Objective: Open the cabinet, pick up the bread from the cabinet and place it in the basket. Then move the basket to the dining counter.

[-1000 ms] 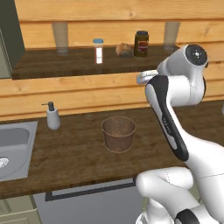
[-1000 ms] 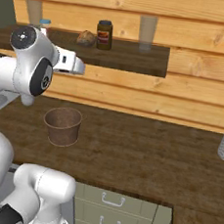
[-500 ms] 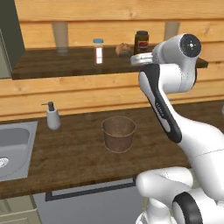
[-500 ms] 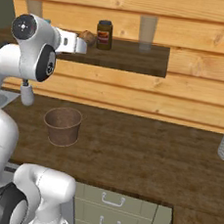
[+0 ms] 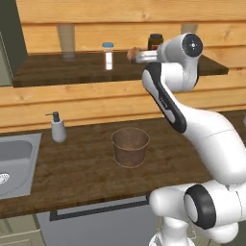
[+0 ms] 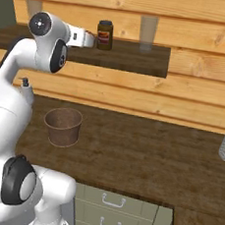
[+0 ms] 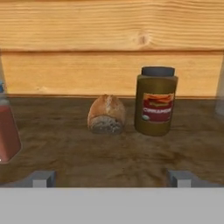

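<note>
Gripper [image 7: 109,177] is pointing into the cabinet [image 7: 109,162] with jaws spread wide and empty, lining up bread [image 7: 106,114] at 12 o'clock for the grasp.

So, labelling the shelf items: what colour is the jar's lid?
Dark grey, nearly black, on the jar; clearest in the hand view.

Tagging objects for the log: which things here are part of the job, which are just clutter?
Job: bread, cabinet, basket, gripper.
Clutter: dark jar, blue-capped bottle, soap dispenser, sink, two glasses.
</note>
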### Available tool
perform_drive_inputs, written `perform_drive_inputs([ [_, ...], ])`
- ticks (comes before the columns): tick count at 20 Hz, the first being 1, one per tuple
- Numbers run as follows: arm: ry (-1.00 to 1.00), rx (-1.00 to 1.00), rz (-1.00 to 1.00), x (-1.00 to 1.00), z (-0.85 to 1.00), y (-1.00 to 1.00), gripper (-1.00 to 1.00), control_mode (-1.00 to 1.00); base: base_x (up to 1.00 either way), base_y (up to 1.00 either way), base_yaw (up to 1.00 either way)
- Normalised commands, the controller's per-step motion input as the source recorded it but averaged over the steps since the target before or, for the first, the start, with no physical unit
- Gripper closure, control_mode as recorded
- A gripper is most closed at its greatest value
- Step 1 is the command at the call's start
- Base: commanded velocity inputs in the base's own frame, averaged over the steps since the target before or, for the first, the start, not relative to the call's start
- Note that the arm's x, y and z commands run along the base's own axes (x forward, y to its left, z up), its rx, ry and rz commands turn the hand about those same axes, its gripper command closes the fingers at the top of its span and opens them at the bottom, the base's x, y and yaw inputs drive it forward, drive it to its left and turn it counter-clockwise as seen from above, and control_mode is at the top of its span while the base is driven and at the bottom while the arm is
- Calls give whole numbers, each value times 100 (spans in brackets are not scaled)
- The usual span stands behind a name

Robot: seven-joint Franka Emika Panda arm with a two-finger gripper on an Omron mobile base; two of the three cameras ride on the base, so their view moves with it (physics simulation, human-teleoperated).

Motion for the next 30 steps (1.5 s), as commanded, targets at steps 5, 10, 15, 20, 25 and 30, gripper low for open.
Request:
perform_drive_inputs([
  [5, 5, 0, 0, 39, 11, 6, -100, -100, 0, 0, 0],
  [10, 7, 0, 3, 30, 1, 2, -100, -100, 0, 0, 0],
  [15, 3, 0, 0, 10, 0, 15, -100, -100, 0, 0, 0],
  [20, 1, 0, -1, 8, 0, 21, -100, -100, 0, 0, 0],
  [25, 6, 0, 0, 25, 0, 2, -100, -100, 0, 0, 0],
  [30, 6, 0, 0, 29, 0, 0, -100, -100, 0, 0, 0],
])
